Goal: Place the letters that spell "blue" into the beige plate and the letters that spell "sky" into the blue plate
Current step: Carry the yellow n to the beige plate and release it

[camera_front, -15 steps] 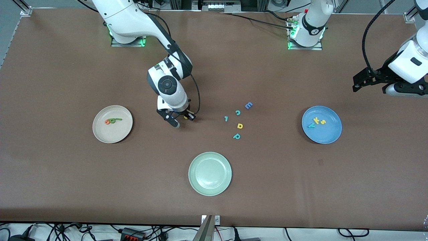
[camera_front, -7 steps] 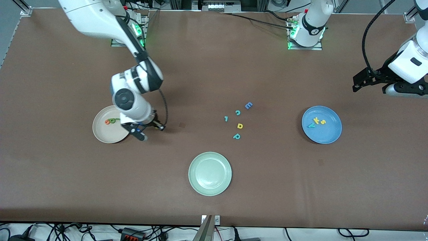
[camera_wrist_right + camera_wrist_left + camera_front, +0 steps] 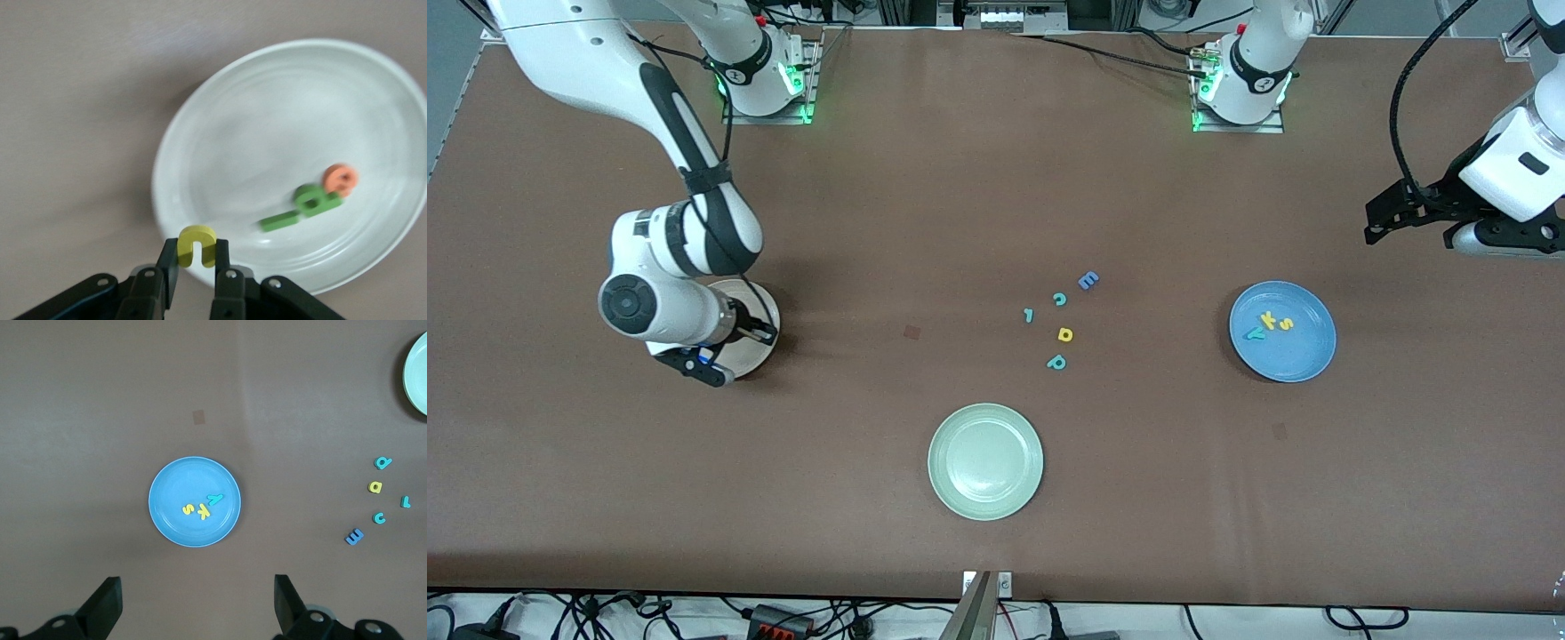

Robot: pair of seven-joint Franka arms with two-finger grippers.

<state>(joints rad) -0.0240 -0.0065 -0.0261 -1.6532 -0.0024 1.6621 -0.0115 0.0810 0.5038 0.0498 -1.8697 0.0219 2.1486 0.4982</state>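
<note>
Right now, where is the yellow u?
The yellow u is pinched in the right gripper, held over the rim of the beige plate at the right arm's end of the table, apart from the orange e lying inside.

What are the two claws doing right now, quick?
Left claw: open, empty, waiting high above the blue plate.
Right claw: shut on the yellow u, over the beige plate.
</note>
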